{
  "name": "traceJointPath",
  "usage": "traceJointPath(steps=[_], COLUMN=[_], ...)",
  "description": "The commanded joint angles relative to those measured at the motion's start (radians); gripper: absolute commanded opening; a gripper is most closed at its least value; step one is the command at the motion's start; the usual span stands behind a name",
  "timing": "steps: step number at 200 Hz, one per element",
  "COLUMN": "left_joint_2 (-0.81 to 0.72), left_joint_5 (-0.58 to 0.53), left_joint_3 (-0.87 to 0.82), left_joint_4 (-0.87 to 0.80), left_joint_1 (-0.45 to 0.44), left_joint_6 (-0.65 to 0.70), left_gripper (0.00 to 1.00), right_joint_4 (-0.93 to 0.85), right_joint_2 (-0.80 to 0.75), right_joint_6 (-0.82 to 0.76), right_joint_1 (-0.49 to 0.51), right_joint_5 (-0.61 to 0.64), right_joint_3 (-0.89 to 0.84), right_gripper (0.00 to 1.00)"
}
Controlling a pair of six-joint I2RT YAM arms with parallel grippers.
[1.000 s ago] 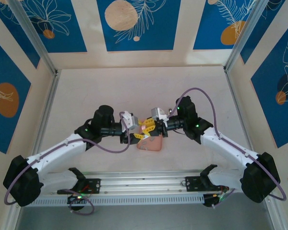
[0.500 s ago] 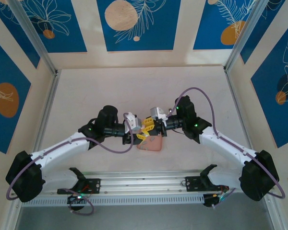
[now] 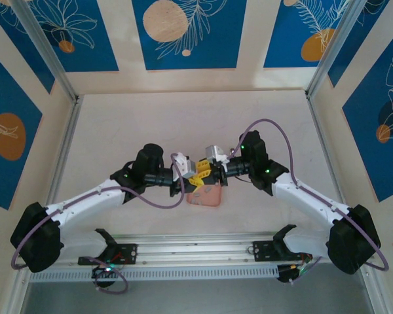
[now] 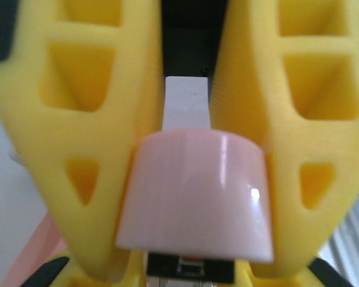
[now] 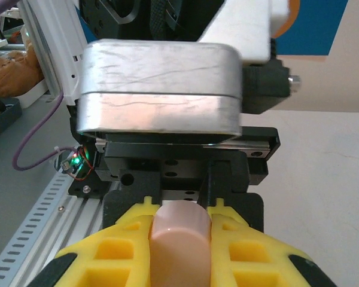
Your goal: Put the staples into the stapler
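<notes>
1. Since a second ago the left arm has pushed right toward the centre, bringing the left gripper up against the right gripper, which has kept its place.
2. Both grippers meet tip to tip high above the salmon-pink tray, which lies on the table near the arms' bases.
3. In the left wrist view, the yellow fingers press on both sides of the pale pink stapler, clamping its rounded end.
4. In the right wrist view, that gripper's yellow fingers squeeze the stapler's other end between them, so the stapler is held off the tray by both arms.
5. Just beyond the right fingertips sits the silver box on the left wrist.
</notes>
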Motion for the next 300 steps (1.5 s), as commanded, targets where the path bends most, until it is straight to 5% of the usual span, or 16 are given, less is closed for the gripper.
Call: traceJointPath(steps=[1,21,36,58,82,112,148,226,300], left_joint_2=[-0.009,-0.032,-0.048,-0.051,-0.018,0.085,0.249,0.579,0.712], left_joint_5=[-0.048,-0.186,-0.405,-0.684,-0.841,-0.909,-0.973,-1.011,-0.928], left_joint_3=[0.029,0.021,0.019,0.027,0.041,0.088,0.196,0.511,0.587], left_joint_4=[0.022,0.008,-0.036,-0.155,-0.261,-0.330,-0.422,-0.704,-0.670], left_joint_1=[-0.016,-0.015,-0.015,-0.016,-0.014,-0.015,-0.015,0.034,0.101], left_joint_6=[-0.054,-0.143,-0.254,-0.432,-0.575,-0.716,-0.815,-0.957,-0.941], left_gripper=[0.12,0.04,0.02,0.04,0.07,0.04,0.00,0.00,0.02], right_joint_4=[0.059,0.101,0.134,0.112,0.015,-0.116,-0.130,-0.167,-0.173], right_joint_2=[-0.028,-0.056,-0.077,-0.098,-0.105,-0.083,-0.046,-0.042,-0.042], right_joint_6=[0.038,0.086,0.156,0.308,0.455,0.776,0.992,0.979,0.970], right_joint_1=[-0.012,-0.028,-0.034,-0.041,-0.043,-0.060,-0.088,-0.083,-0.075], right_joint_5=[-0.007,0.036,0.120,0.307,0.478,0.692,0.686,0.688,0.681], right_joint_3=[-0.026,-0.058,-0.080,-0.094,-0.084,-0.074,-0.116,-0.121,-0.138], right_gripper=[0.17,0.37,0.47,0.54,0.55,0.54,0.52,0.52,0.52])
